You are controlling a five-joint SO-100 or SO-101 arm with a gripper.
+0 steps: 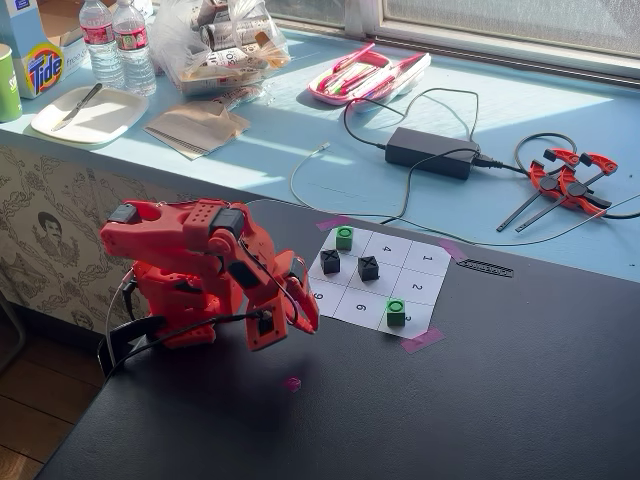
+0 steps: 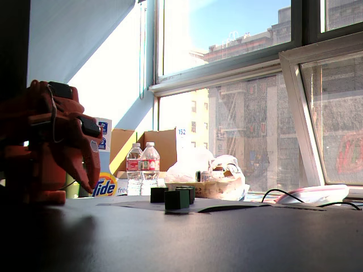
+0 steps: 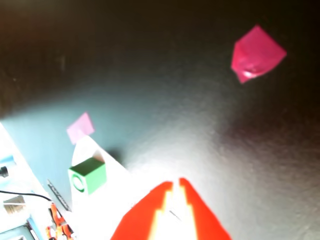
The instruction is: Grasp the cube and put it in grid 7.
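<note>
Dark worktop (image 1: pixel 500 400), matte black, carries all task items. A light blue counter (image 1: pixel 300 140) runs behind it under the window.

Red arm (image 1: pixel 190 270) sits folded at the left of the worktop in a fixed view, its wrist pitched down toward the surface. In another fixed view the arm (image 2: pixel 51 147) appears at the left edge in shadow.

The jaws (image 1: pixel 293 325) hang just above the worktop, clear of the grid sheet. In the wrist view the jaws (image 3: pixel 175 186) are brought together, tips nearly touching, with nothing held between them.

White numbered grid sheet (image 1: pixel 375 278) lies right of the arm, fixed at its corners with pink tape.

Four cubes rest on the sheet. A green cube (image 1: pixel 344 238) occupies the far-left corner cell. Two black cubes marked X, one (image 1: pixel 330 261) and another (image 1: pixel 368 267), sit side by side in the middle row. A second green cube (image 1: pixel 396 312) stands in the near corner cell; the wrist view shows it (image 3: pixel 89 175) at the sheet's edge.

A small pink tape patch (image 1: pixel 292 383) lies on the worktop below the jaws, apart from the sheet.
</note>
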